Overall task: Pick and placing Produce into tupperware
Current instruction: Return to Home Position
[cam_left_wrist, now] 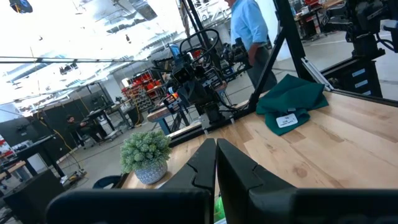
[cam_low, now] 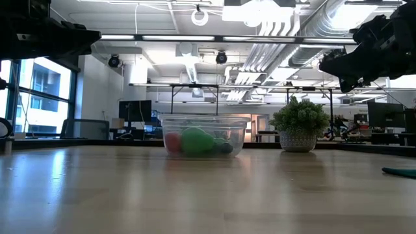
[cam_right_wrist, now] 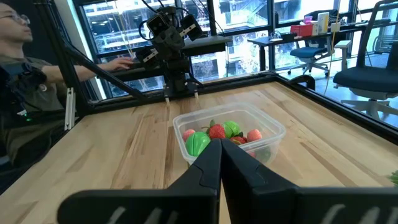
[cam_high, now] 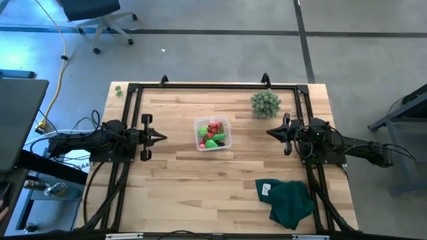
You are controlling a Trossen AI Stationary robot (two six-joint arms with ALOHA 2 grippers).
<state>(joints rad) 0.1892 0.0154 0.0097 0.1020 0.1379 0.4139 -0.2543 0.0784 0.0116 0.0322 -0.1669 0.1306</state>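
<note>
The clear tupperware (cam_high: 212, 134) stands on the wooden table near its middle, holding the produce (cam_right_wrist: 214, 134): red, pink and green pieces. My left gripper (cam_high: 162, 138) hovers shut at the table's left side, pointing level toward the tupperware, a short way off. My right gripper (cam_high: 269, 131) hovers shut at the right side, also pointing at the tupperware, nothing between its fingers. In the low view the tupperware (cam_low: 203, 136) rests flat on its base.
A spiky grey-green bushy ball in a small pot (cam_high: 265, 103) stands at the far right. A dark green cloth (cam_high: 288, 200) lies at the near right. A black frame (cam_high: 213, 85) runs along the table's far edge. A person sits beyond the table's left side.
</note>
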